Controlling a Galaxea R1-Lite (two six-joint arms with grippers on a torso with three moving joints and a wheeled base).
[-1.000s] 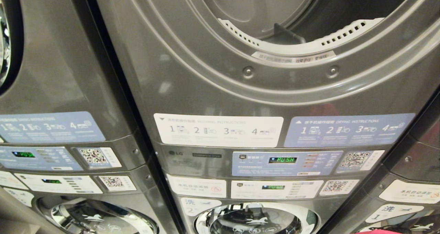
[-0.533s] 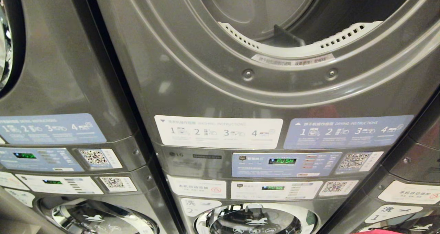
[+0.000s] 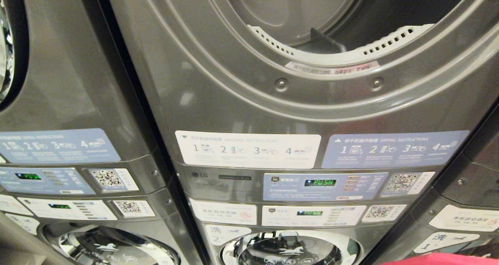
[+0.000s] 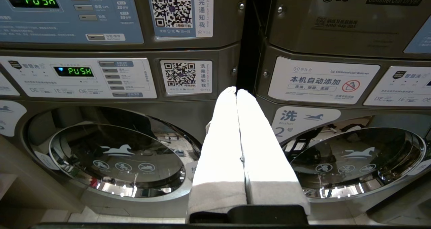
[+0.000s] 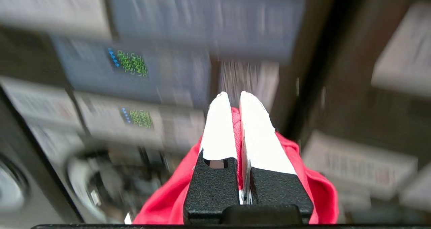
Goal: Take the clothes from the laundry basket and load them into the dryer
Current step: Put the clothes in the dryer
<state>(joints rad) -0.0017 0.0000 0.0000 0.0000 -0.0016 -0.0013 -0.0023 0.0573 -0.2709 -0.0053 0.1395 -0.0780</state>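
The grey dryer (image 3: 273, 101) fills the head view, its door open and its dark drum (image 3: 312, 11) showing at the top with nothing seen inside. A red garment (image 5: 168, 198) is pinched between the white fingers of my right gripper (image 5: 230, 96), which is shut on it in front of the machines' control panels. An edge of that red garment (image 3: 440, 259) shows at the head view's lower right edge. My left gripper (image 4: 236, 91) is shut on nothing and points at the gap between two washers. The laundry basket is out of view.
Below the dryer sit instruction labels and a lit control panel (image 3: 324, 185), then a washer's round glass door (image 3: 288, 251). A like stacked machine (image 3: 58, 82) stands to the left and another at the right edge. Two washer doors (image 4: 118, 155) (image 4: 353, 158) face the left wrist.
More of the red garment has come up into the lower right corner of the head view. The whole scene has shifted slightly downward in the picture.
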